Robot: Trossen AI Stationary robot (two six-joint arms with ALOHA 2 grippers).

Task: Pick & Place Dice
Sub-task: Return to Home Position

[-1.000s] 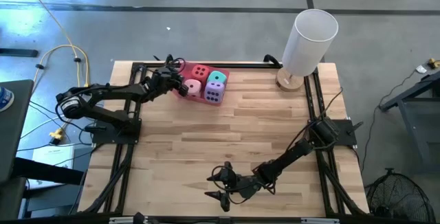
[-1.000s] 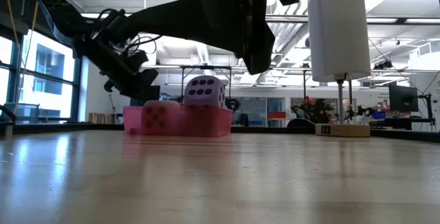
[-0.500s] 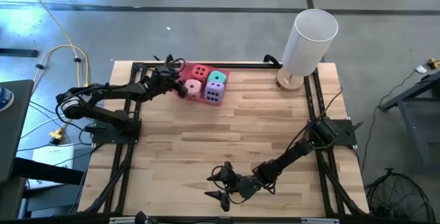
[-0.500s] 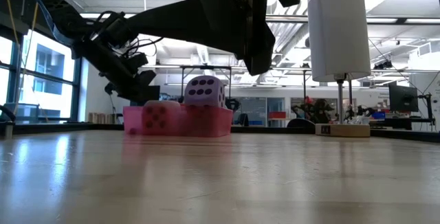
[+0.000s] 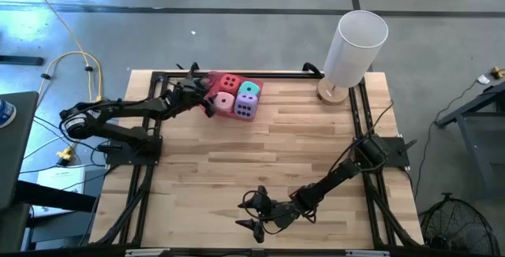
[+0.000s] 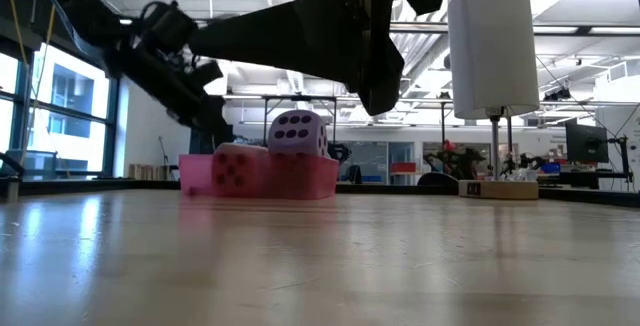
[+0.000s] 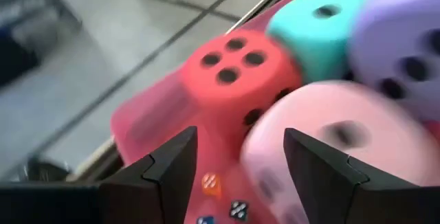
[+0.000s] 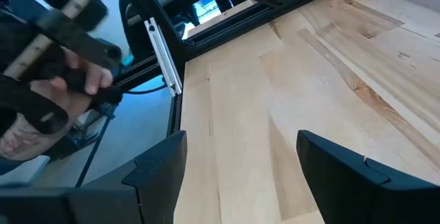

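While the right gripper [image 5: 254, 212] is idling well apart from the pink tray [image 6: 310, 180], the left gripper [image 7: 239, 133] is hovering spread-fingered just before the tray's dice [image 5: 249, 89].

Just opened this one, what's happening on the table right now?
The left tool hovers open and empty by the pink tray at the far edge of the table. The tray holds the red die, pink die, teal die and purple die, plus a few tiny cubes. The right tool sits open near the front edge, holding nothing.

Left pincer [image 7: 239, 139] black, angular; arm cabling [image 5: 192, 69] apparently dark.
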